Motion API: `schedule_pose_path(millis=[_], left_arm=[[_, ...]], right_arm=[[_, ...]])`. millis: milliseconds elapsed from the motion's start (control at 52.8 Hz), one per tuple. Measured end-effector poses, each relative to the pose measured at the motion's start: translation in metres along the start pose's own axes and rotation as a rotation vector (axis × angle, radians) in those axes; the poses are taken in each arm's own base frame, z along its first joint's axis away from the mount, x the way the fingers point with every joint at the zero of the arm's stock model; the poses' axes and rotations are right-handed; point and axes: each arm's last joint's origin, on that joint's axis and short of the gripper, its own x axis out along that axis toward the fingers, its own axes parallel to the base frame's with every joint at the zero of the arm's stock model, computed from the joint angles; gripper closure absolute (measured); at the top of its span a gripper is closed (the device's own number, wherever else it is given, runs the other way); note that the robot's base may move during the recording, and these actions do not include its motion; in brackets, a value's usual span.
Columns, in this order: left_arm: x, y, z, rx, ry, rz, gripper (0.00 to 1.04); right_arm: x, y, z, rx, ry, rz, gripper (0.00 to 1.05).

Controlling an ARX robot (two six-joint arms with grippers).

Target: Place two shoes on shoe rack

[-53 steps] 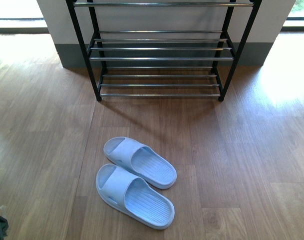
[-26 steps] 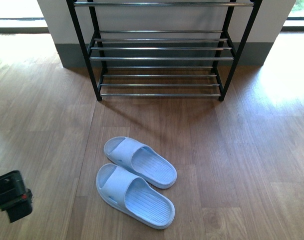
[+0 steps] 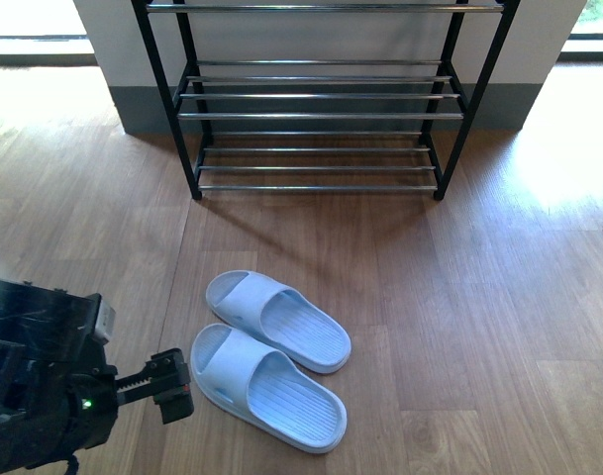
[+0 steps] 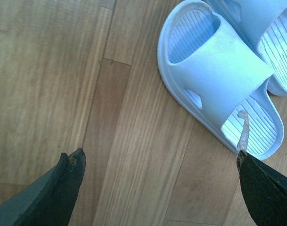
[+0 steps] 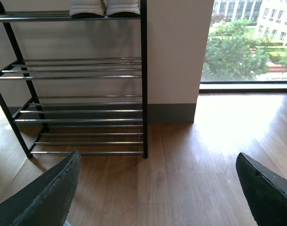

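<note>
- The near slide (image 3: 266,388), pale blue, lies flat on the wood floor (image 3: 479,297), sole down. The far slide (image 3: 281,319) sits tight alongside it, and whether they touch is hard to call.
- Both sit in front of the rack (image 3: 316,116) and well apart from it. Every shelf the front view shows is bare.
- Up on the rack's top shelf, the right wrist view catches the sneakers (image 5: 104,7), with only their white soles showing.
- Now the key line: the near slide's long axis runs on a diagonal. Its strap end points away and to the left, and its heel end points back toward the robot's right.
- The left fingers (image 4: 63,188) are spread wide with nothing between them. They are still well above the floor, up and to the side of the strap end of the near slide, which lies to their right.
- From the left wrist, the slide sits off toward one fingertip rather than centred in the gap, so I judge the arm needs a shift sideways before closing.
- The right fingers (image 5: 44,197) are also spread wide and empty, facing the rack's end by the window (image 5: 247,42).
- The right arm does not show in the front view, so the left arm is clearly the nearer one.
</note>
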Motion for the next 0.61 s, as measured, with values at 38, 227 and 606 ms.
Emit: schedule_pose_path(millis=[38, 227, 606], left_arm=[[0.006, -0.001, -0.001, 0.002, 0.011, -0.016, 0.09], [0.036, -0.012, -0.003, 0.036, 0.065, -0.069, 0.09], [0.085, -0.032, 0.004, 0.082, 0.096, -0.043, 0.09]], right_arm=[[0.0, 0.0, 0.0, 0.0, 0.0, 0.0, 0.09], [0.0, 0.0, 0.0, 0.0, 0.0, 0.0, 0.09], [0.0, 0.0, 0.0, 0.0, 0.0, 0.0, 0.09]])
